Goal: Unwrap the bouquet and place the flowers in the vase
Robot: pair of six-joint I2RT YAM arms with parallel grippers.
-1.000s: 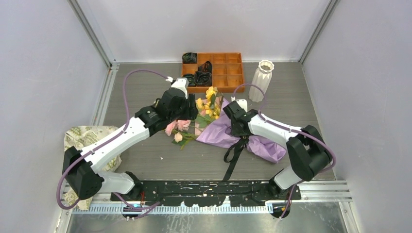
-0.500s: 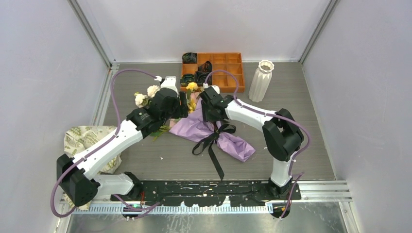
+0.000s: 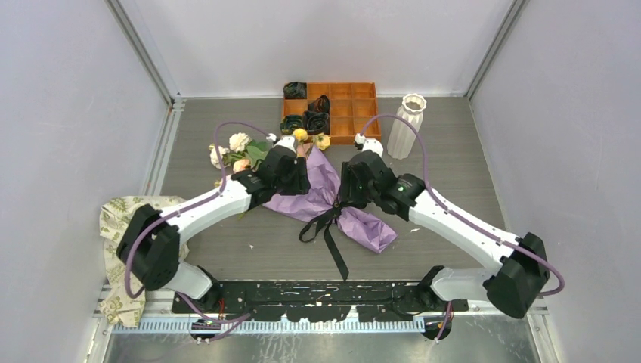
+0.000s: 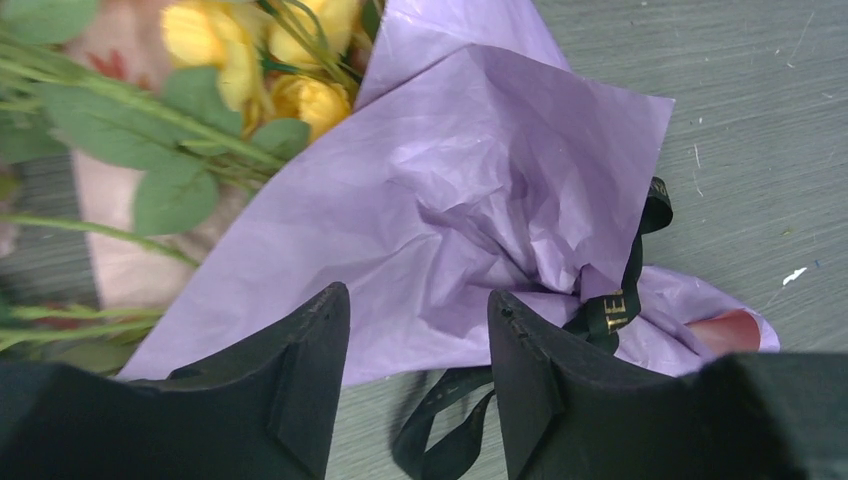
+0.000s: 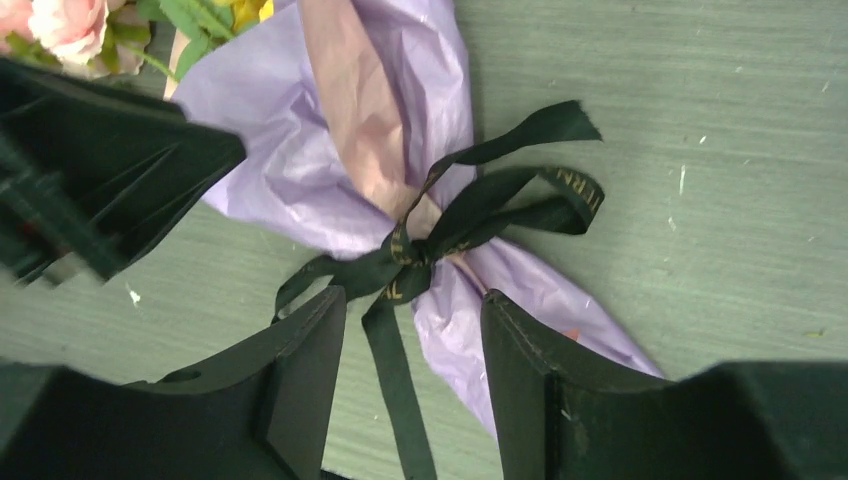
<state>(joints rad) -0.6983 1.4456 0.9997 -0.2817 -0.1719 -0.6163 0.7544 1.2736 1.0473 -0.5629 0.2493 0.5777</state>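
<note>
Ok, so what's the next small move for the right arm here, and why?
Probably lower the right gripper and close on the ribbon tail running between its open jaws, then pull. The black bow is still knotted around the purple paper, so the flowers cannot come free yet.

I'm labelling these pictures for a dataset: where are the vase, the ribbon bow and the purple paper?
vase (image 3: pixel 406 128): top view, on its ribbed body.
ribbon bow (image 5: pixel 408 256): right wrist view, on the knot.
purple paper (image 4: pixel 480 140): left wrist view, on its crinkled middle.
</note>
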